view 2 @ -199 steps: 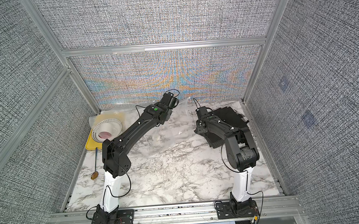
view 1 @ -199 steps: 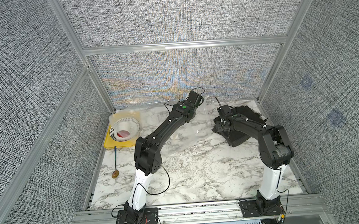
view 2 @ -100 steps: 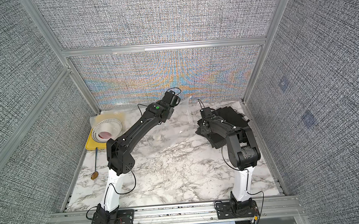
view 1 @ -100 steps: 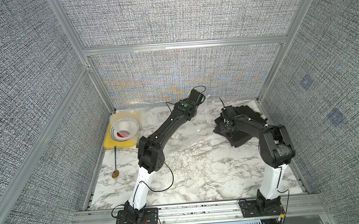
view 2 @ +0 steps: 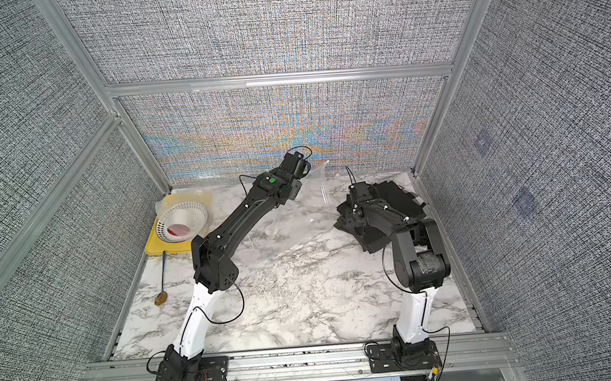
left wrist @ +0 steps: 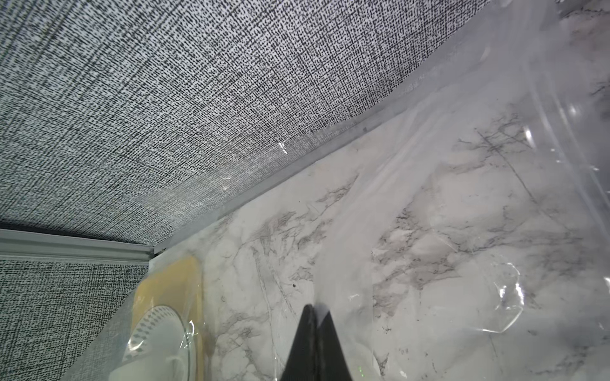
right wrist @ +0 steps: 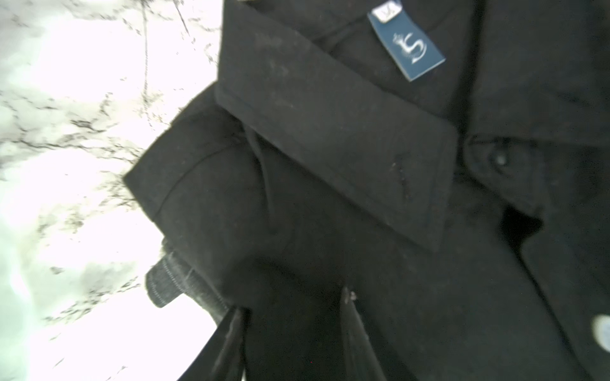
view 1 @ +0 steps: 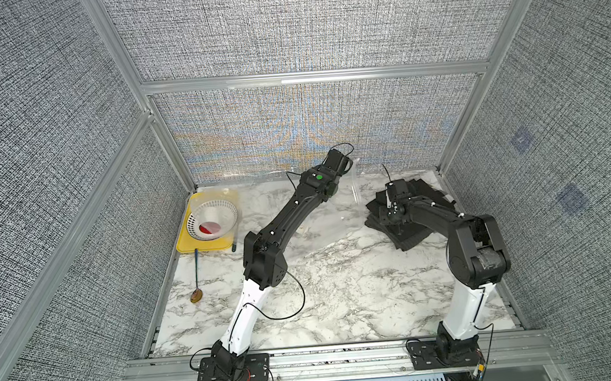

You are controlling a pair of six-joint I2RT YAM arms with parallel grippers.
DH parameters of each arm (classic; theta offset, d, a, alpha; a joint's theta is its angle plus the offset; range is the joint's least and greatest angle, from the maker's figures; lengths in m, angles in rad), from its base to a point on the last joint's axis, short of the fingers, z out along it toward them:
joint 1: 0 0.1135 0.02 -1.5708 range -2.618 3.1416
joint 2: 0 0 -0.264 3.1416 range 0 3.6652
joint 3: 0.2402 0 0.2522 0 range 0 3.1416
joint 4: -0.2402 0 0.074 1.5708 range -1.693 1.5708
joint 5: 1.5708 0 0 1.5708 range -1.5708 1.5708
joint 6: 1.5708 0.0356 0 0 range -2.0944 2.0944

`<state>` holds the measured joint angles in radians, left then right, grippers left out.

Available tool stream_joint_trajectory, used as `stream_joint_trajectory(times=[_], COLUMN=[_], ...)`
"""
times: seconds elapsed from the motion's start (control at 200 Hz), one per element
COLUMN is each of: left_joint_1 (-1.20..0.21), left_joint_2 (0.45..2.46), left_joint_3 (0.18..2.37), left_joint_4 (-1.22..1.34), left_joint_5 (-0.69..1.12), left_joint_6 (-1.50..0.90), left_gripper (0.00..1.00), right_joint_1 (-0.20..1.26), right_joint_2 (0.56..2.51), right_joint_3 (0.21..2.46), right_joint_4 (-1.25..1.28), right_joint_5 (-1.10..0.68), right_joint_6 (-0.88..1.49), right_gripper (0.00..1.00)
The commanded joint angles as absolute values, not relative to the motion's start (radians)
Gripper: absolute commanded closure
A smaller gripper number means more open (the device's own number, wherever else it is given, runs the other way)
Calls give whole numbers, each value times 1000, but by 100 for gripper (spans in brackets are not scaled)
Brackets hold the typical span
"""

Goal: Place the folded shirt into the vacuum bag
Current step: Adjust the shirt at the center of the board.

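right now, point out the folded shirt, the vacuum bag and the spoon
folded shirt (right wrist: 330, 148): right wrist view, on its collar
vacuum bag (left wrist: 478, 264): left wrist view, on its clear film
spoon (view 1: 196, 297): a top view, on its bowl

front of table (view 1: 341, 299) free; vacuum bag (view 1: 346, 210) mid-back, yellow tray (view 1: 208, 246) + spoon (view 1: 196, 272) left.

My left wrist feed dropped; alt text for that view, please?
Shut jaws pinch the clear vacuum bag, its film lifted over the marble table. A yellow tray holding a white basket shows through it, by the grey wall.
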<state>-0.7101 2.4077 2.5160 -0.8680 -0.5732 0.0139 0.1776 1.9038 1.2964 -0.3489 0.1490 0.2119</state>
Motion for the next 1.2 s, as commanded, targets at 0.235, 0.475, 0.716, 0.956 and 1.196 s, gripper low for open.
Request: stream_joint_trajectory(times=[0.235, 0.475, 0.716, 0.956, 1.196], left_joint_1=[-709, -709, -710, -710, -710], left_joint_2=[2452, 2437, 2428, 2426, 2412], left_joint_3=[2554, 2521, 2497, 2487, 2457], left_joint_4=[-854, -850, -847, -847, -841], left_joint_5=[-490, -471, -470, -474, -489], left_joint_6=[5, -6, -9, -12, -13], left_gripper=[100, 100, 100, 100, 100], right_joint_1=[174, 165, 172, 216, 266], right_joint_2=[1901, 1784, 1686, 1598, 1617], right_joint_3=[1319, 1262, 1126, 972, 1032], right_joint_4=[-357, -325, -318, -312, -362], right_joint_5=[147, 54, -35, -45, 91], right_joint_6=[224, 250, 283, 307, 264], right_gripper=[94, 100, 100, 100, 41])
